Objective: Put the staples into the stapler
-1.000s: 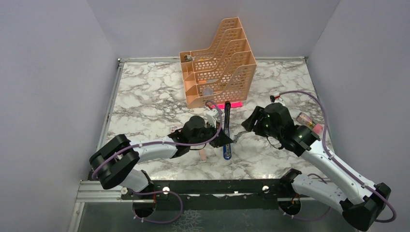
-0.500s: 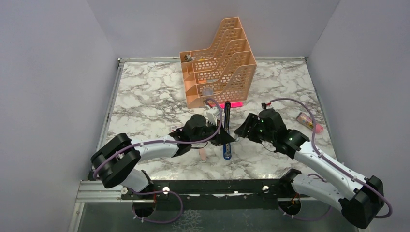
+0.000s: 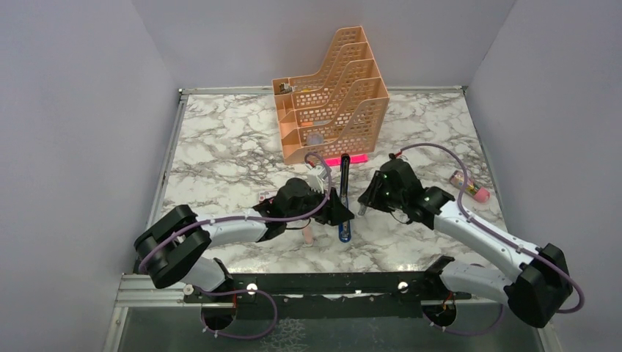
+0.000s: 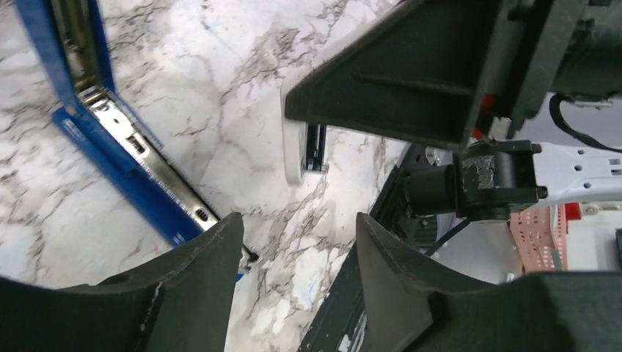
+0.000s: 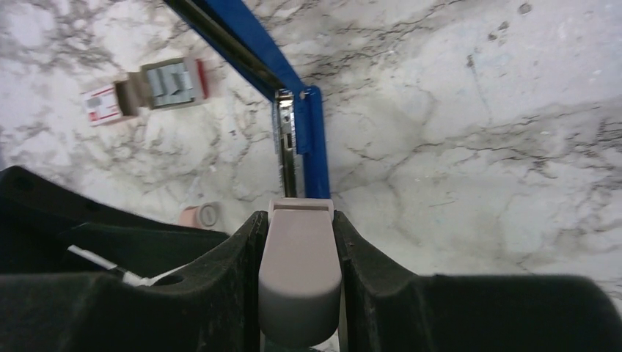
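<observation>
Marble table [image 3: 220, 147] bears an orange file rack [image 3: 330, 95] at the back. Stapler [image 3: 344, 202], blue and black, lies hinged open at the centre; the small print on its blue arm is too fine to read. Left gripper [image 4: 293, 220] stands wide and empty beside it. Right gripper [image 5: 298, 216] is clamped on a pale oblong piece [image 5: 299, 271] close to the stapler's end. Staples [image 5: 147, 88] lie nearby, tray half out of the box, red label unreadable.

Left arm [image 3: 227, 229] stretched low toward 2 o'clock, left gripper [image 3: 334, 208] with fingers parted and nothing between them, right arm [image 3: 477, 231] reaching toward 10 o'clock, right gripper [image 5: 299, 220] clamped on a pale oblong piece [image 5: 299, 279], grippers tip to tip, close together.
</observation>
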